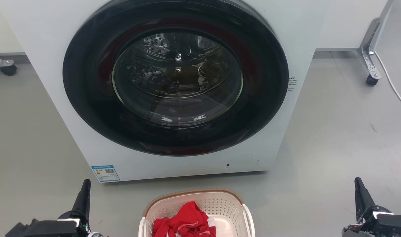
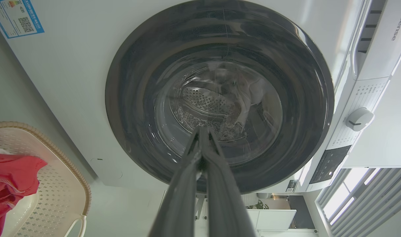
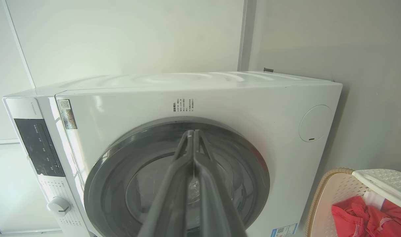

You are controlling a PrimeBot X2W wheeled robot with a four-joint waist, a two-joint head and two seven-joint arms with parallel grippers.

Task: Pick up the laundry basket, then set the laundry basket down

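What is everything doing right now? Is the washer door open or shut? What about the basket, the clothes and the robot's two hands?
washing machine door: shut.
laundry basket: upright on the floor in front of the washer, not held.
red clothes: bunched up inside the basket.
left hand: shut, holding nothing.
right hand: shut, holding nothing.

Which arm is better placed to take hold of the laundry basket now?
Left, probably, by a small margin. In the head view the left gripper stands nearer the laundry basket than the right gripper does. Both are shut and apart from it, so either must open first.
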